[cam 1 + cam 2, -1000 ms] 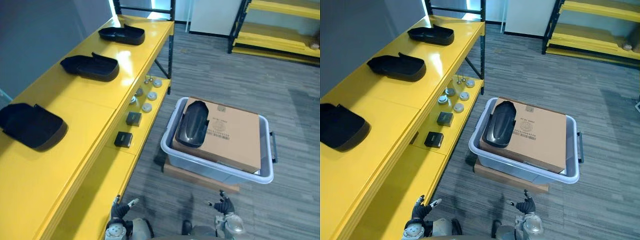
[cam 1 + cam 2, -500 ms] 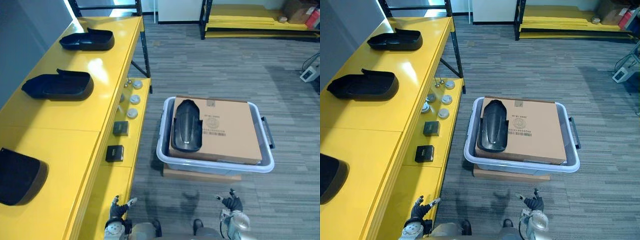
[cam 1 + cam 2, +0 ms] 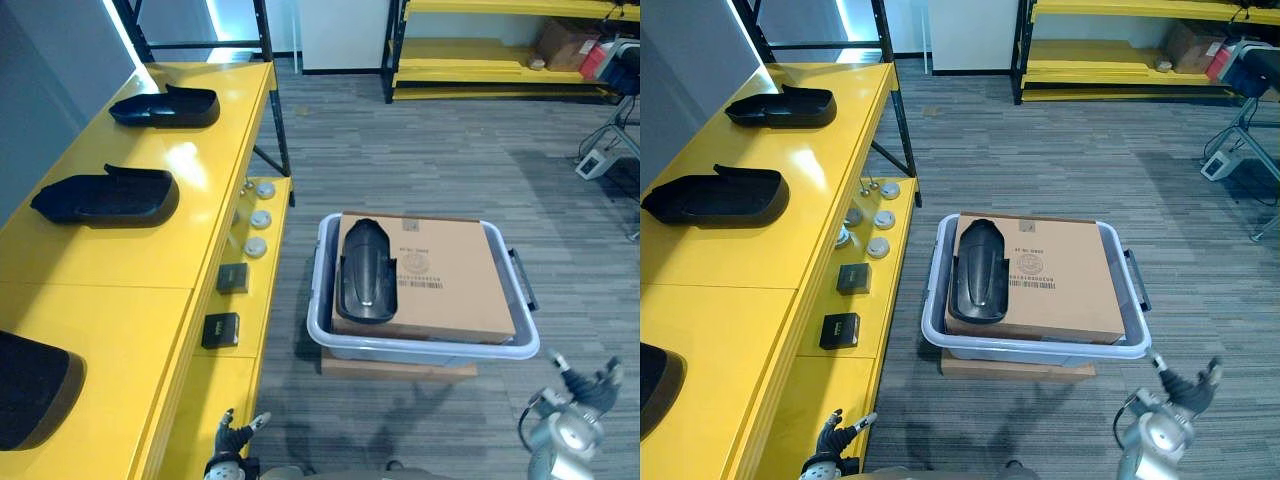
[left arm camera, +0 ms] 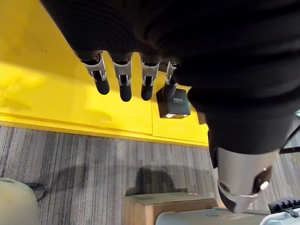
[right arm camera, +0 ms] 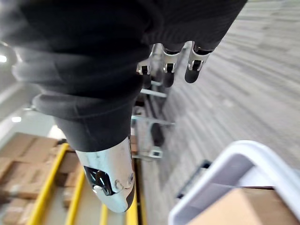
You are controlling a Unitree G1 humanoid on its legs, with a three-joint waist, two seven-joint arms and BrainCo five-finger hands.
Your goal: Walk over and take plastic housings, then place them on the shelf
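Left fingers [image 4: 124, 82]: straight and spread, holding nothing; yellow shelf face and grey floor lay beyond them.
Right fingers [image 5: 194, 63]: straight, apart, holding nothing; a corner of the grey tote [image 3: 420, 350] lay near the wrist.
Left hand [image 3: 232, 438]: hung low by the lower level of the shelf [image 3: 110, 290], idle.
Right hand [image 3: 588, 388]: hung low, out to my right of the tote, apart from it.
Plastic housing [image 3: 365, 270]: lay open side up, lengthwise on the left part of the cardboard box [image 3: 450, 280], which sat inside the tote, on another cardboard box [image 3: 395, 368] on the floor.
Shelf top: three housings already set there, far [image 3: 165, 105], middle [image 3: 105, 197] and near [image 3: 30, 385], well apart.
Lower level: small black boxes [image 3: 232, 277] and round parts [image 3: 258, 215], not my concern.
Change noted: over the last second my view swung round, so the tote came square ahead of me; the housing, box and shelf goods kept their places relative to each other. My right hand showed farther out to the right than before.
Judgement: I was facing the pickup point with both hands free; the approach looked nearly done, the grasp not yet begun.
Next need: close in, bring my right hand to the housing's right side.
Risk: a smooth curved shell may slip under a one-sided grip.
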